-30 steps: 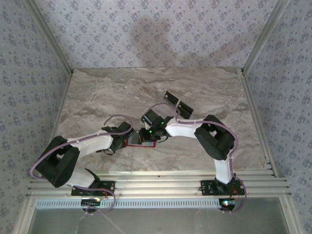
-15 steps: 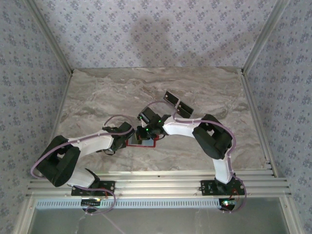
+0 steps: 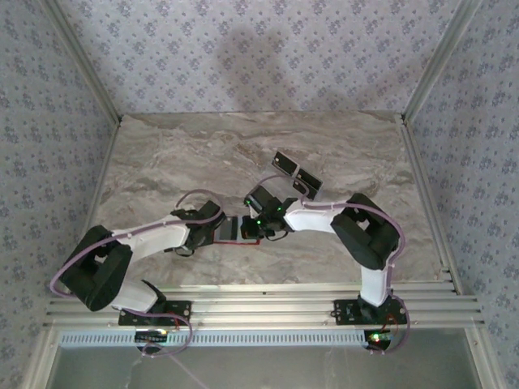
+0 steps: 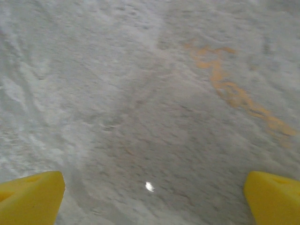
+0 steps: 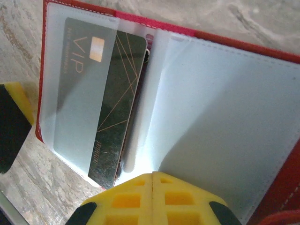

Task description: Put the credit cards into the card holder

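The red card holder (image 5: 283, 192) lies open on the marble, its clear sleeves facing up. A dark credit card (image 5: 117, 93) with "VIP" on it sits partly inside the left sleeve. My right gripper (image 5: 153, 174) is shut, with nothing between its tips, just above the middle of the sleeves. From above, the card holder (image 3: 233, 240) (image 3: 228, 228) lies between my left gripper and my right gripper (image 3: 255, 228). My left gripper (image 4: 154, 199) is open over bare marble. Two more dark credit cards (image 3: 282, 163) (image 3: 308, 182) lie side by side farther back.
The marble table (image 3: 162, 162) is walled on three sides by patterned panels. An aluminium rail (image 3: 259, 296) runs along its near edge. One yellow and black finger (image 5: 11, 124) stands just left of the card holder.
The right gripper shifted slightly right over the card holder and came down a little. The left arm has barely moved.
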